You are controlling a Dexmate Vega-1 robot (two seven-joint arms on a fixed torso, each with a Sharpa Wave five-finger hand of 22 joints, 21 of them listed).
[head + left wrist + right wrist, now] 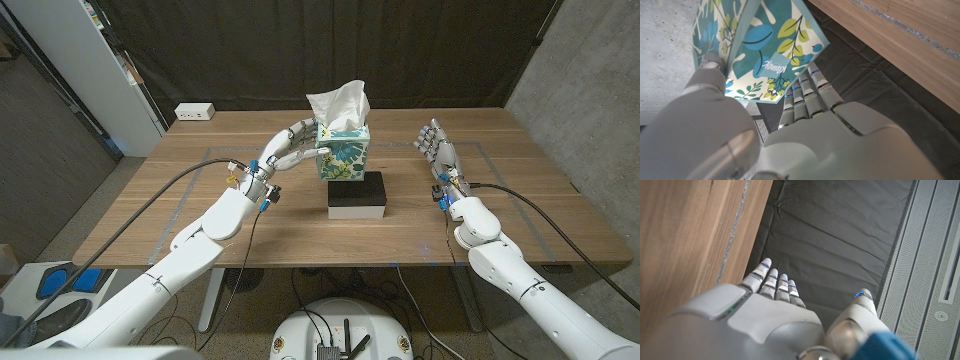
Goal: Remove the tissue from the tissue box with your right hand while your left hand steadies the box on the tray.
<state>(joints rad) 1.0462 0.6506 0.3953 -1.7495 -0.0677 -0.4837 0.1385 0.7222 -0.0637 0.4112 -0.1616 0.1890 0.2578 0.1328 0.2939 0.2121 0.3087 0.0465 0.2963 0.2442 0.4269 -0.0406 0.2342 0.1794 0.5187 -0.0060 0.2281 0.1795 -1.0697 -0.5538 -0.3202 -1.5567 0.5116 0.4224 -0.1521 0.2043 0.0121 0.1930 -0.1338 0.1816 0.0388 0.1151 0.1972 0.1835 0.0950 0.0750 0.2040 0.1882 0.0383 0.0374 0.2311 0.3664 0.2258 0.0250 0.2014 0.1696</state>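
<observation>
A tissue box with a blue and green leaf print is held in the air above a black and white tray at the table's middle. A white tissue sticks up out of its top. My left hand is at the box's left side and grips it. In the left wrist view the thumb and the fingers press on different faces of the box. My right hand is open to the right of the box, well apart from it, fingers stretched out towards the far edge.
A white power strip lies at the table's far left corner. Grey tape lines mark a rectangle on the wooden table. A dark curtain hangs behind the table.
</observation>
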